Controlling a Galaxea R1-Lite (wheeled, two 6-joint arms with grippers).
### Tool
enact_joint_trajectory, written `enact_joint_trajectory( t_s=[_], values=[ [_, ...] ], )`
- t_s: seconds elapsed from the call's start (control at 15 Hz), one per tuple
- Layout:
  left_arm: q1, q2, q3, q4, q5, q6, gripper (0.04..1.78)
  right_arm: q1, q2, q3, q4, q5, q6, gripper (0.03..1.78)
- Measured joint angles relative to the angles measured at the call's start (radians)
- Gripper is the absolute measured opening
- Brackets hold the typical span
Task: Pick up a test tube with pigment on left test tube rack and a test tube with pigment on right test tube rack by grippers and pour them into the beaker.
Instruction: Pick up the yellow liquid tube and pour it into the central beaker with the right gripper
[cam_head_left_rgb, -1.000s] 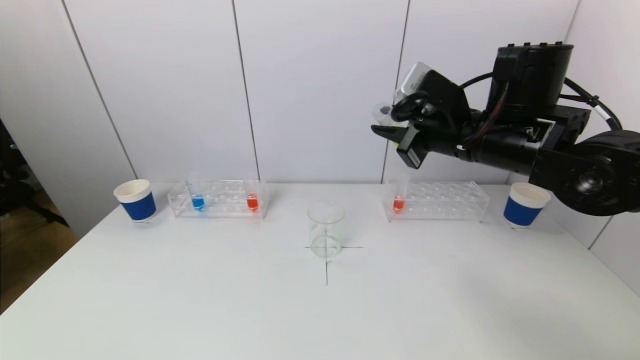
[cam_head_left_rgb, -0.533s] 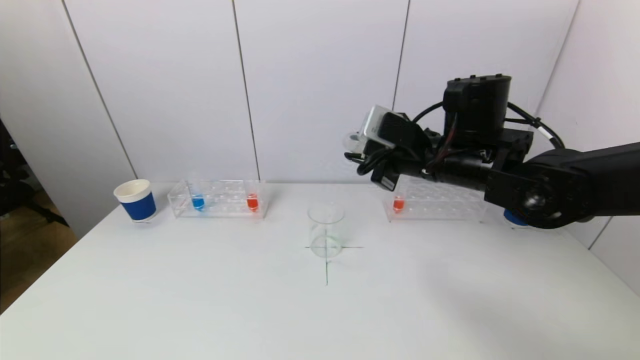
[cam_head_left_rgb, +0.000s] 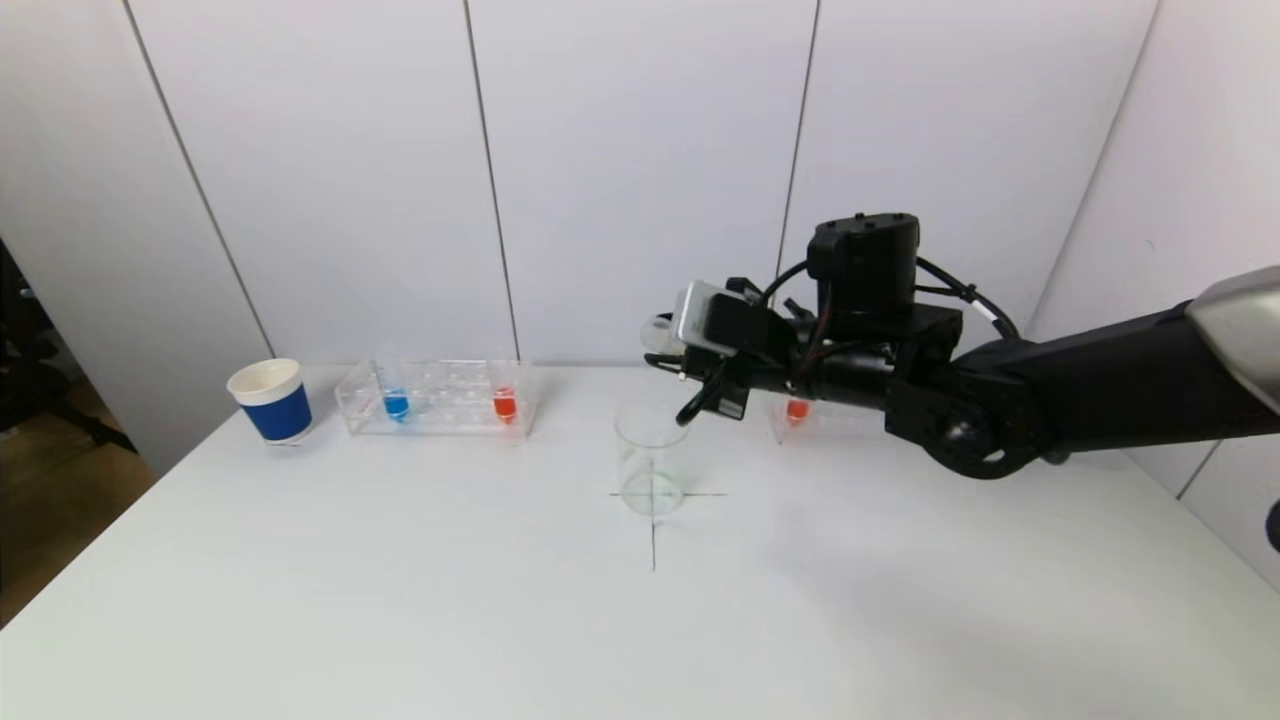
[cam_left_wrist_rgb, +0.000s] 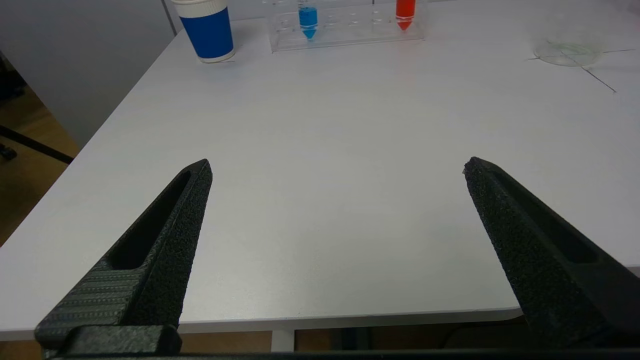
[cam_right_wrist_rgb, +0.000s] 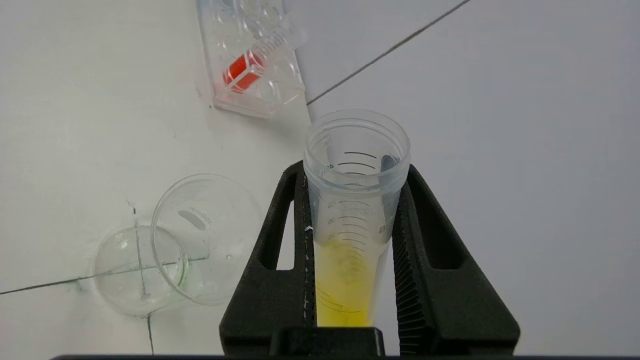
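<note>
The right gripper was clenched on a tube of yellow pigment, held tilted in the air just above the beaker, which stood at the middle of the desk. Along the far edge sat the left rack and the right rack. The left gripper hung released over the desk's near edge.

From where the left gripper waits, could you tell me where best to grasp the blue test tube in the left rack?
Probably the clear upper part of the blue test tube, above the left rack, coming from above or from the front. It stands upright with its tip seated in the rack, so only that part is free. The left gripper is open.
</note>
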Motion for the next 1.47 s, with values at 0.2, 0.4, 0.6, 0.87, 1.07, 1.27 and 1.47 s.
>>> enact_joint_trajectory(
  t_s=[0.2,0.4,0.6,0.87,1.07,1.27,1.47],
  values=[
    [0.0,0.0,0.0,0.0,0.0,0.0,1.76,-0.014,0.039,0.003,-0.039,0.033,-0.046,0.5],
    [0.0,0.0,0.0,0.0,0.001,0.0,1.76,-0.036,0.063,0.002,-0.04,0.064,-0.107,0.5],
    [0.0,0.0,0.0,0.0,0.0,0.0,1.76,-0.07,0.085,-0.006,-0.045,0.081,-0.193,0.5],
    [0.0,0.0,0.0,0.0,0.0,0.0,1.76,-0.092,0.116,-0.022,-0.075,0.092,-0.24,0.5],
    [0.0,0.0,0.0,0.0,0.0,0.0,1.76,-0.097,0.127,-0.028,-0.076,0.094,-0.273,0.5],
    [0.0,0.0,0.0,0.0,0.0,0.0,1.76,-0.098,0.132,-0.033,-0.077,0.094,-0.309,0.5],
    [0.0,0.0,0.0,0.0,0.0,0.0,1.76,-0.104,0.139,-0.04,-0.077,0.111,-0.343,0.5]
  ],
)
